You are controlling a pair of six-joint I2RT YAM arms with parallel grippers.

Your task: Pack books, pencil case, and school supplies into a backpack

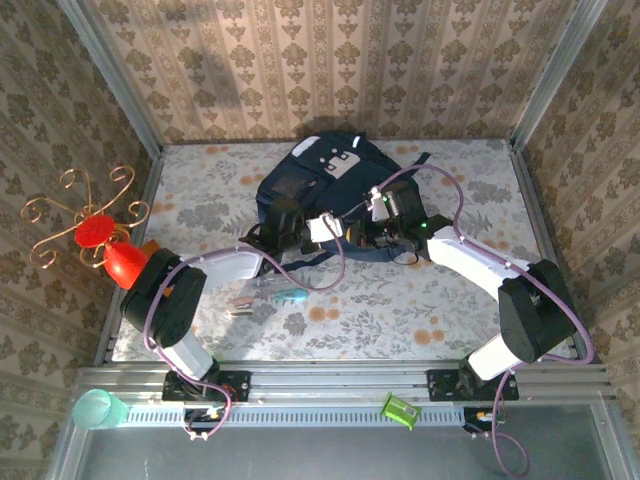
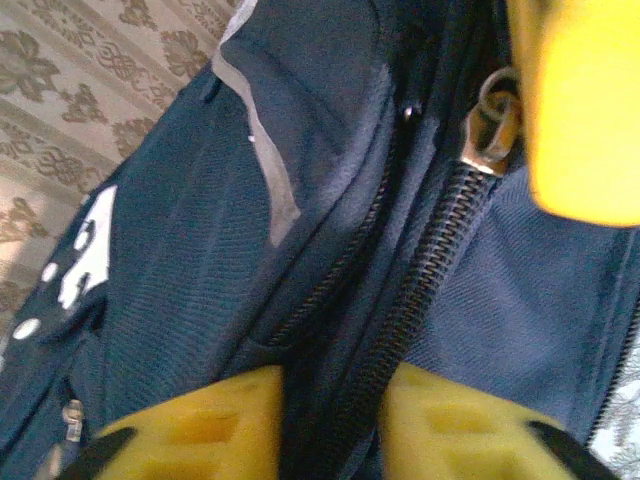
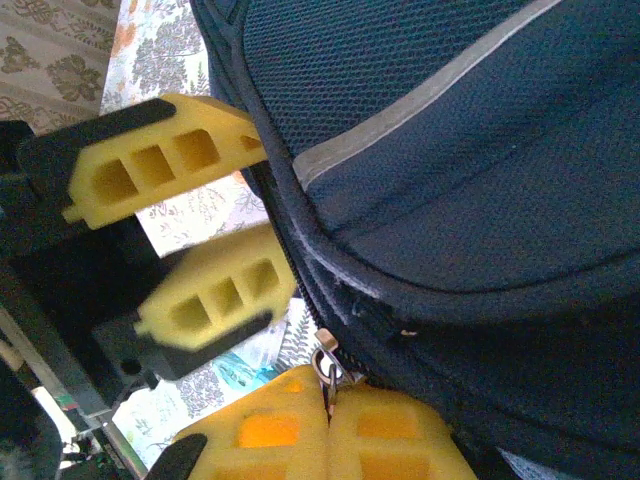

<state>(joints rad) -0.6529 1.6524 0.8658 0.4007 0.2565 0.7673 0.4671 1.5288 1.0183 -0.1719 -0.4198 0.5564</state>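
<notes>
Work surface: a floral-print table (image 1: 480,300) enclosed by patterned wallpaper walls (image 1: 300,60). The backpack (image 1: 345,195) lies flat at 12 o'clock of the table centre. My two grippers meet at its 6 o'clock edge.

1. Left gripper (image 2: 335,400): the fingers stand on either side of the zip track (image 2: 420,270), and the gap between them is open. I judge this to be an open gripper at the backpack seam.
2. Right gripper (image 3: 328,400): the fingers are pressed together on the zip pull (image 3: 324,368), which enters between the tips.

Handling notes: the backpack is soft woven fabric and mesh. I expect it to sag, bunch and slide on the cloth rather than resist a pull. It should be braced at the stiffer piped seam beside the track. The zip pull is small, metallic and probably slippery, so it needs a deep grip.

School supplies (image 1: 278,292) lie loose on the table at 7 o'clock of the backpack.

Limits of view: the backpack interior is hidden, and the zip track runs out of frame. From above, my wrists cover the gripping point. I cannot tell how far the zip is open.
</notes>
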